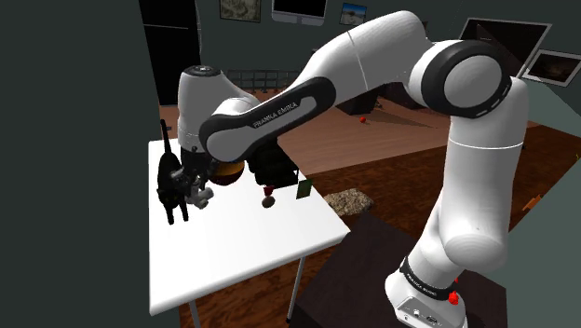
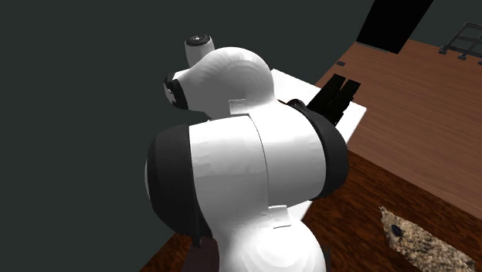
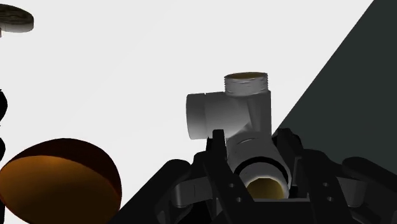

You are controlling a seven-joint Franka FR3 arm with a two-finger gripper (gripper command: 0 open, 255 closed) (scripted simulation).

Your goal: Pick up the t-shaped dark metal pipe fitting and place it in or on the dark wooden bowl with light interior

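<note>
T-shaped pipe fitting (image 3: 238,118) is clamped between the jaws of the black gripper (image 3: 251,149) at the white table (image 3: 127,57). We see the table's edge just beside it and bare tabletop ahead. The fitting is grey, with one threaded, brass-lined end. Its long run points away from the fingers, and its side branch faces the brown bowl (image 3: 60,181).

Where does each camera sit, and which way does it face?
Shoulder view: beside the stand, looking down over the white table; arm and tool show.
Second exterior view: close behind the arm, facing the table's corner.
Wrist view: on the hand, looking past the tool at the clasped pipe fitting and bowl.
All share the table.
</note>
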